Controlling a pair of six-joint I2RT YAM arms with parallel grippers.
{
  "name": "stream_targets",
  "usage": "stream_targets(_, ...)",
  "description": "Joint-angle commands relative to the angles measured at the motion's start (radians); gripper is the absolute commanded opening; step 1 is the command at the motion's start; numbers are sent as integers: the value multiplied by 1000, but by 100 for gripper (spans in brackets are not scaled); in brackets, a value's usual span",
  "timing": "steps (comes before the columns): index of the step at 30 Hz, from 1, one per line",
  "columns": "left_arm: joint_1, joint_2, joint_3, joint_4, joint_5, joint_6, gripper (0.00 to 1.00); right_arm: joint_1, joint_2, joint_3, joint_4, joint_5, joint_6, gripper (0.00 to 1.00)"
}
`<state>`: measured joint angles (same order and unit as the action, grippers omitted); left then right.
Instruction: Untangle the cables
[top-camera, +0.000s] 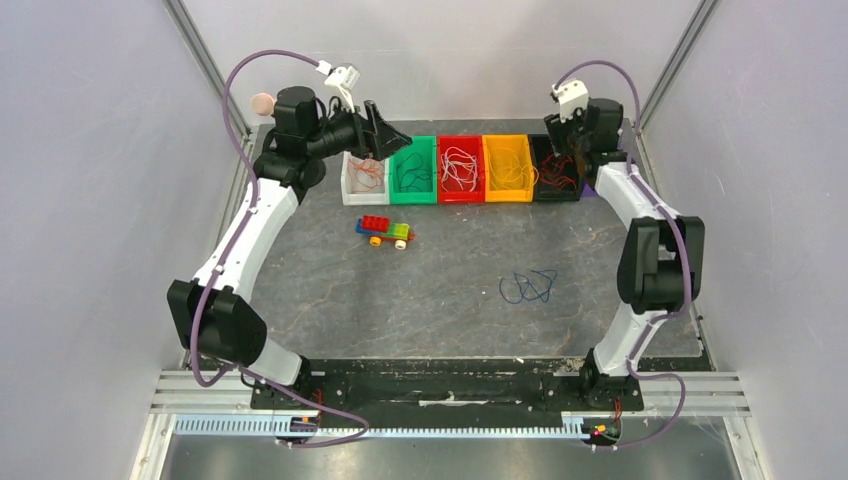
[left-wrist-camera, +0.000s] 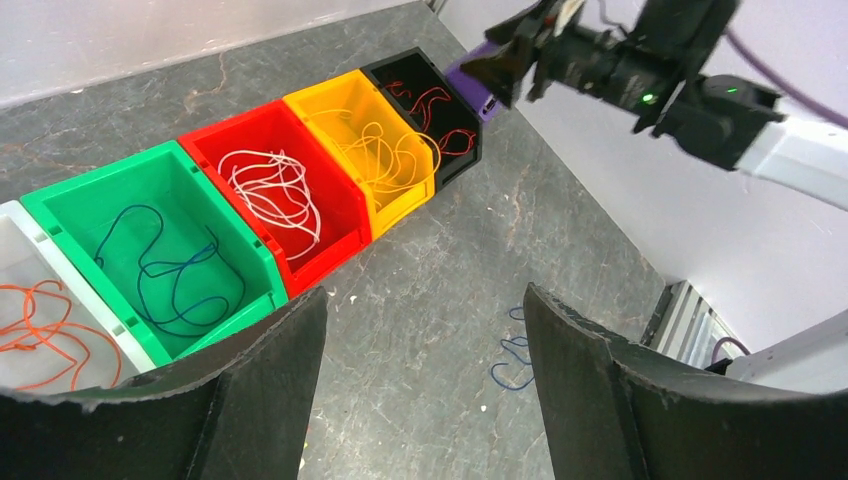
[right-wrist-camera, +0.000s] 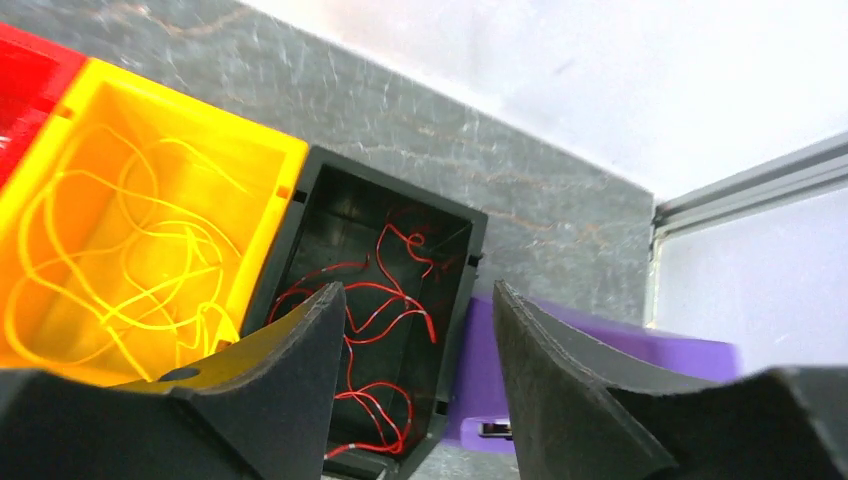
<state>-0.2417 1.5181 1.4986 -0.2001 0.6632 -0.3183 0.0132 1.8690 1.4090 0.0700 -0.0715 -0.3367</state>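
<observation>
The cables lie sorted in a row of bins at the back. Orange cables are in the white bin, blue ones in the green bin. White ones fill the red bin, yellow ones the yellow bin. Red cables lie in the black bin. A loose blue cable rests on the table. My left gripper hangs open and empty above the white and green bins. My right gripper is open over the black bin, holding nothing.
A purple bin lies at the right end of the row, behind my right gripper. A toy brick car stands on the table in front of the green bin. Grey walls and metal frame posts close in the back and sides.
</observation>
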Motion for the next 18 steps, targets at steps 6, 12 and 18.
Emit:
stream_targets(6, 7, -99, 10, -167, -3, 213, 79, -64, -241, 96, -717, -467, -280, 88)
stream_targets(12, 5, -159, -76, -195, 22, 278, 79, 34, -381, -161, -1074, -441, -389, 98)
stream_targets(18, 4, -197, -133, -201, 26, 262, 79, 148, -526, -413, -890, -238, -14, 98)
